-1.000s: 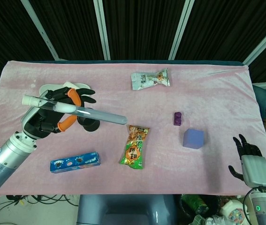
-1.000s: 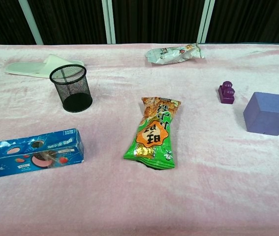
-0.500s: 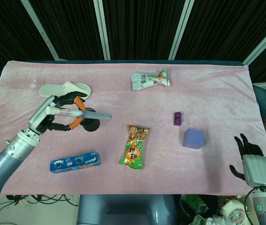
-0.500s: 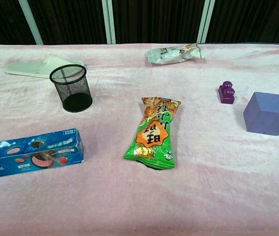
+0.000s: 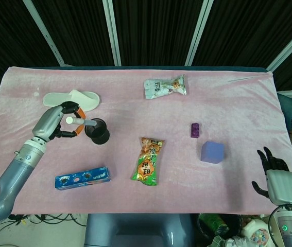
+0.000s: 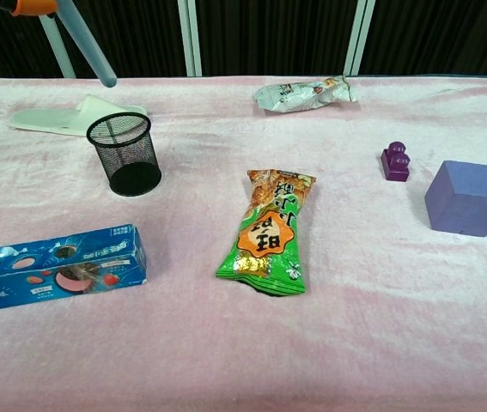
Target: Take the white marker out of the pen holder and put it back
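The left hand [image 5: 58,121] pinches a slim white cylindrical marker [image 6: 86,43] with a greyish tip, tilted above the black wire-mesh pen holder [image 6: 124,154] near the pink-clothed counter's [image 5: 135,98] left edge. The right hand [image 5: 273,170], fingers spread, hovers off the near right corner.

Slipper [image 5: 71,98], 2 snack bags [image 5: 165,86] [image 5: 148,160], cookie box [image 5: 82,178], purple cube [image 5: 212,152] on cloth.
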Robot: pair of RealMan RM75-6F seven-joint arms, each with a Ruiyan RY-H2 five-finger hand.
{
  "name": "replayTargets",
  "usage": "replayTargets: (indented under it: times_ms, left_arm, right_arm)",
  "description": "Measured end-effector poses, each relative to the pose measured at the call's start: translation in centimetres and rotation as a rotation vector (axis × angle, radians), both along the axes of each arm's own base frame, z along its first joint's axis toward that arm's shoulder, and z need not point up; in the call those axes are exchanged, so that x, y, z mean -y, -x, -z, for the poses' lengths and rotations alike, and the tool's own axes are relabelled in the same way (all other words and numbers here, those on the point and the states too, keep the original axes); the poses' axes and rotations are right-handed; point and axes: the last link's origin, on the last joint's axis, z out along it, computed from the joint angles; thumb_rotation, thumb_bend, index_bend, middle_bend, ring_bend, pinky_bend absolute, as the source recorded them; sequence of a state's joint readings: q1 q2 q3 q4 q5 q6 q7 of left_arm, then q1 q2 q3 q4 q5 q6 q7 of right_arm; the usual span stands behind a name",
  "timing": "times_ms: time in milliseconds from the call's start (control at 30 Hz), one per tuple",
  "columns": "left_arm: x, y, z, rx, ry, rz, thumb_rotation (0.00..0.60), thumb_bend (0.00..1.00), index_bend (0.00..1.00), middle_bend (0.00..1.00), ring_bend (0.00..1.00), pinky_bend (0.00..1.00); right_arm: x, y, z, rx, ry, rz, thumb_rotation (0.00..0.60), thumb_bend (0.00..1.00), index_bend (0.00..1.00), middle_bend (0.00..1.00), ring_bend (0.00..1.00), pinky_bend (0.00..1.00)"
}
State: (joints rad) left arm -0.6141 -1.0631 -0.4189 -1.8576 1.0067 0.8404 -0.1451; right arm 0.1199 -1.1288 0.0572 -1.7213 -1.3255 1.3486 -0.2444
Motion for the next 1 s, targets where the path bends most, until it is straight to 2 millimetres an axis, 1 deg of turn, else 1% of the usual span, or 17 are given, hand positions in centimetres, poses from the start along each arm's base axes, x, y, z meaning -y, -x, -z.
replayTargets:
  times_ms: [200,367,533,733,1000]
  left_arm:
    - [-1.4,0.9,0.4,-0.009,0.021,-0.05,0.6,0.47,0.69,0.54,0.18,0.2]
    - [-1.9,1.2,1.0,-0.01,0.033,-0.067,0.6,0.47,0.69,0.54,0.18,0.2]
    - [-2.3,1.6,2.3,-0.021,0.051,-0.079,0.6,0.47,0.69,0.54,0.18,0.2]
    - [-3.0,2.1,3.6,-0.075,0.05,-0.082,0.6,0.47,0.69,0.54,0.18,0.2]
    - [-3.8,1.4,5.8,-0.134,0.064,-0.088,0.6,0.47,0.69,0.54,0.18,0.2]
  right_arm:
    - [0.0,0.0,0.0,-0.002,0.001,0.0,0.6,0.18,0.01,0.02,0.17,0.17]
    - [0.0,0.0,0.0,-0.004,0.0,-0.002,0.6,0.18,0.01,0.02,0.17,0.16]
    - [0.0,0.1,0.0,-0.005,-0.001,0.001,0.6,0.17,0.01,0.02,0.17,0.17]
    - [0.0,0.1,0.0,-0.005,0.0,0.003,0.6,0.18,0.01,0.02,0.17,0.17]
    - [0.1,0.1,-0.1,-0.003,0.003,0.006,0.6,0.17,0.01,0.02,0.17,0.17]
